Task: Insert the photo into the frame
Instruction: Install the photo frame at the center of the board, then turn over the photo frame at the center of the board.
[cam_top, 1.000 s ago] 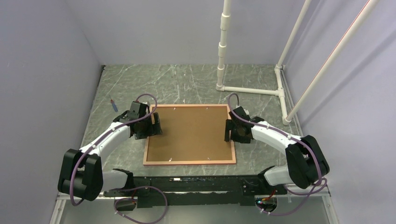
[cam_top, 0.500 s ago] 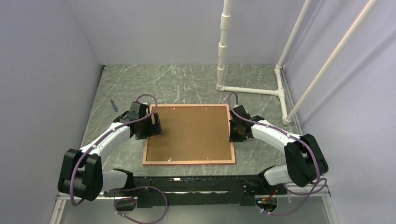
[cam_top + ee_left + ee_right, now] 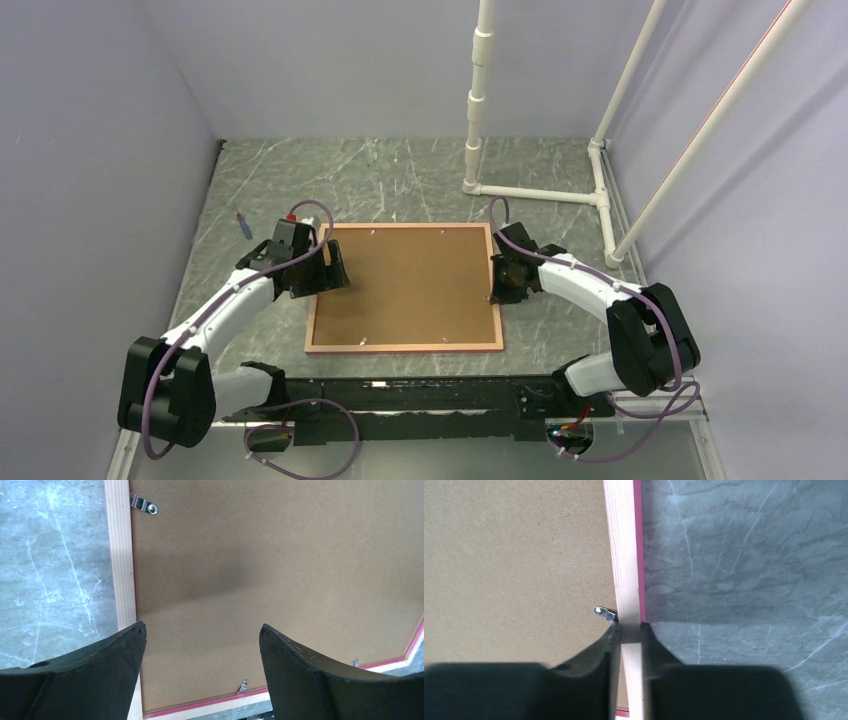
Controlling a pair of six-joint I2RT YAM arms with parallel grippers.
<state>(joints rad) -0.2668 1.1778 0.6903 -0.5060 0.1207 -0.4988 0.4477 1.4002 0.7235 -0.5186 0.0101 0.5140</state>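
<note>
Right gripper (image 3: 630,629): clenched on the frame (image 3: 626,555), pinching its narrow wooden rail. One finger lies on the board side, the other on the pink outer side.
Right grasp place: the 3 o'clock edge of the frame in the top view, slightly toward the near half. A small metal tab (image 3: 605,613) sits just beside the inner finger.
Left gripper (image 3: 202,626): released, fingers spread wide with nothing between them.
Left gripper place: over the 9 o'clock edge of the frame. One finger covers the pale wooden rail, the other stands over the backing board (image 3: 280,570). The fingers are clear of the surface.
Frame: flat on the table (image 3: 400,180), back side up, between the two arms and near the table's middle. Its edges run roughly square to the table's sides.
Backing board: plain brown, lying within the frame's rails and filling the opening. Metal tabs at the rails reach over its border, three of them (image 3: 143,505) in the left wrist view.
Arms: both reach inward from the near edge, elbows bowed outward.
Small blue object (image 3: 243,224): red-tipped, on the table at about 10 o'clock from the frame, apart from it.
White pipe stand (image 3: 478,90): upright at about 1 o'clock from the frame, toward the far wall.
</note>
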